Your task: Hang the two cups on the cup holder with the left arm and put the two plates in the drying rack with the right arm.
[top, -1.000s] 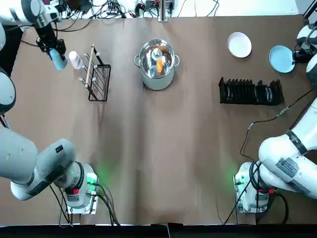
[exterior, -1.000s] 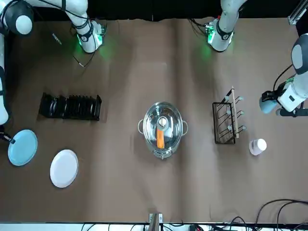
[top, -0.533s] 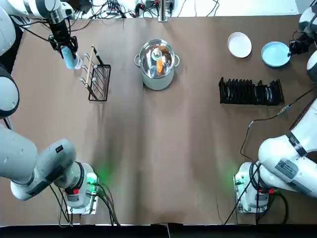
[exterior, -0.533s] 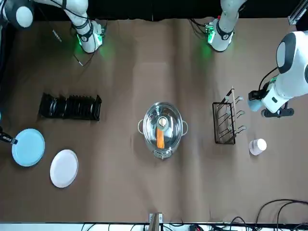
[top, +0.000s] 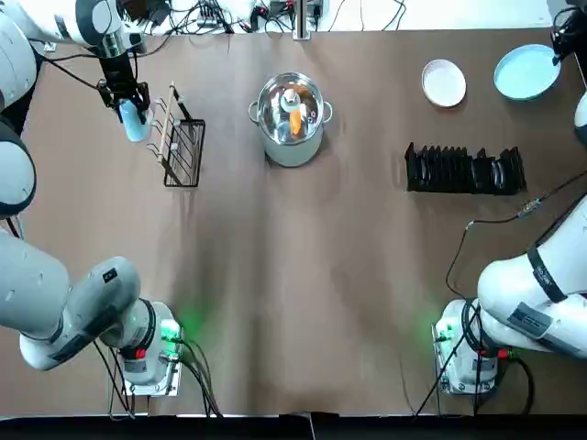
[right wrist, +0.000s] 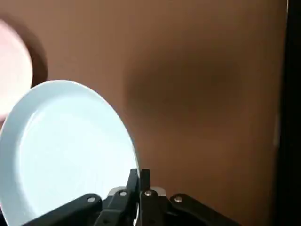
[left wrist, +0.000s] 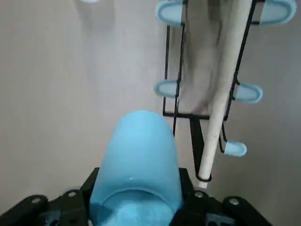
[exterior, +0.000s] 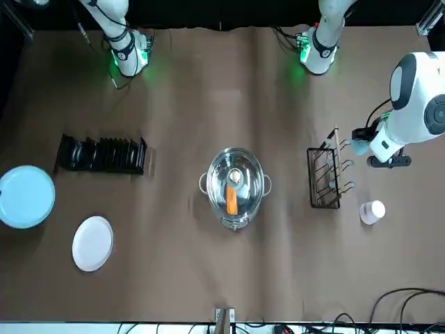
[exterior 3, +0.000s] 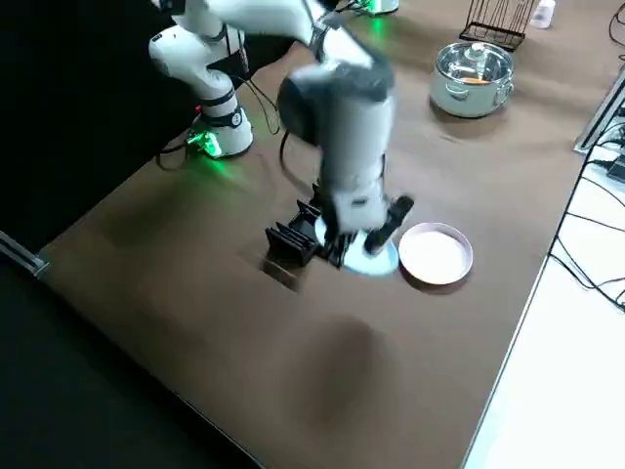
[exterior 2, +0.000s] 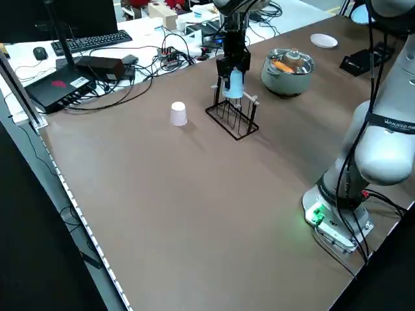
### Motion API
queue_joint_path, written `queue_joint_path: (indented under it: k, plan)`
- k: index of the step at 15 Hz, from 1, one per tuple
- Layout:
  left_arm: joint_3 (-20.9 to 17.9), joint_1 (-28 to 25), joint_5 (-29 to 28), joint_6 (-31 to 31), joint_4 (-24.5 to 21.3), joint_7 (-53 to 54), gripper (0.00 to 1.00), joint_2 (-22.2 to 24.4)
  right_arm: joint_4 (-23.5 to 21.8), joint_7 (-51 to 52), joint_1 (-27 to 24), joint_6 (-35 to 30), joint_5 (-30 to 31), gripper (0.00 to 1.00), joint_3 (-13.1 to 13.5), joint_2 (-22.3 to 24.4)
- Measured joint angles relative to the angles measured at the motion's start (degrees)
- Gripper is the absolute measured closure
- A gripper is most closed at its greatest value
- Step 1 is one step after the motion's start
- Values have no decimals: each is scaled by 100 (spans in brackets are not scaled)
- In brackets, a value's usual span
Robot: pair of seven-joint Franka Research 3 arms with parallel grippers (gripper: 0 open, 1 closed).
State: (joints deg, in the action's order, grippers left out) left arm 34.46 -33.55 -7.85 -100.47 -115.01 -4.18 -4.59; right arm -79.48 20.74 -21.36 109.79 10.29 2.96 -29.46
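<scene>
My left gripper point(top: 127, 99) is shut on the light blue cup point(top: 134, 122), which hangs just beside the cup holder point(top: 179, 137), close to its blue-tipped pegs point(left wrist: 165, 88). The whitish cup point(exterior: 373, 211) stands on the table on the far side of the holder; my left arm hides it in the top view. My right gripper point(right wrist: 139, 181) is shut on the rim of the light blue plate point(top: 526, 71), which it holds in the air at the far right corner. The white plate point(top: 444, 82) lies flat on the table beyond the drying rack point(top: 466, 170).
A steel pot point(top: 291, 117) with an orange item inside stands mid-table at the far side. Cables point(top: 211, 16) run along the far edge. Both arm bases point(top: 151, 353) glow green at the near edge.
My left gripper has carried the blue cup inward to the cup holder's side. My right gripper has raised the light blue plate and swung it toward the far right corner.
</scene>
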Motion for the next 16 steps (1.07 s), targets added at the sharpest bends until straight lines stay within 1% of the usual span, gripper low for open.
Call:
queue_joint_path:
  k: [2, 4, 5, 9, 12, 14, 16]
  plan:
    - [-1, -8, -1, -323, -4, 0, 32, -30, -80, -42, 412, -537, 712, 96, -7, 197]
    - [-2, -14, -2, -640, -14, 0, 32, -122, -322, -61, 731, -703, 1314, 96, -3, 348]
    - [-4, -15, -2, -766, -21, 0, 32, -204, -537, -77, 880, -716, 1719, 96, -2, 456]
    - [-11, -20, -9, -984, -23, -23, 32, -425, -1422, -114, 1126, -712, 2273, 96, 1, 944]
    - [-12, -22, -13, -1009, -23, -265, 32, -465, -2036, -359, 1342, -712, 2977, 96, 1, 1170]
    - [-13, -23, -13, -1009, -23, -582, 32, -465, -2415, -629, 1448, -687, 3165, 96, 0, 1203]
    - [-19, -28, -13, -1009, -23, -924, 32, -470, -2725, -705, 1489, -579, 3208, 96, 0, 1260]
